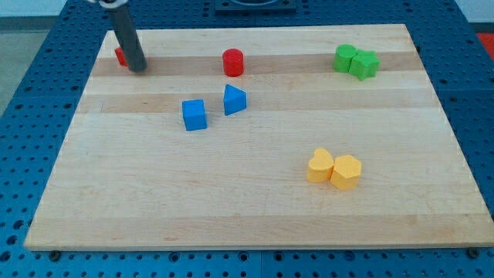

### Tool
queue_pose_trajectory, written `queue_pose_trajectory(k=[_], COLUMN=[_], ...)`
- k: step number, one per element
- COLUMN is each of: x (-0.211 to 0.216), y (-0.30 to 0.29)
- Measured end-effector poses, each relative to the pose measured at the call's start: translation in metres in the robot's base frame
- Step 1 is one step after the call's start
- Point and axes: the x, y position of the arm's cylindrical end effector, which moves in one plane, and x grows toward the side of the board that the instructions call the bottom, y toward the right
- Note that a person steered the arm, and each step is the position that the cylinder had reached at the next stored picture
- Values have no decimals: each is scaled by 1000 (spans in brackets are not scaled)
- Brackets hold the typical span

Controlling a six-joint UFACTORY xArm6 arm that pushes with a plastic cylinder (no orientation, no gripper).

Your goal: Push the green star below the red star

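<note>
Green star (366, 65) sitting at board's 1 o'clock, touching green block (345, 57). My tip (140, 69), no hand, grasping nothing, parking at 11 o'clock, hiding red star (120, 55), guessing.

Two green blocks (356, 61), red cylinder (233, 62), blue cube (194, 114) (pale wooden board (231, 201))

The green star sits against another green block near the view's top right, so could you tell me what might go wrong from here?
1. The green star touches a second green block, so a push may drag both along.
2. My tip stands far off at the view's left, hiding most of a red block, which it could knock.
3. The red cylinder lies between, on a straight leftward path.
</note>
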Motion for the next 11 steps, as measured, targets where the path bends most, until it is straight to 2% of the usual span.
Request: queue_pose_trajectory(k=[1,2,3,4,5,6,7,8,9,10,11], x=[-16,-63,-73,-33,0,13,24,49,66,51,51], y=[27,117,215,297,267,191,144,124,65,35,61])
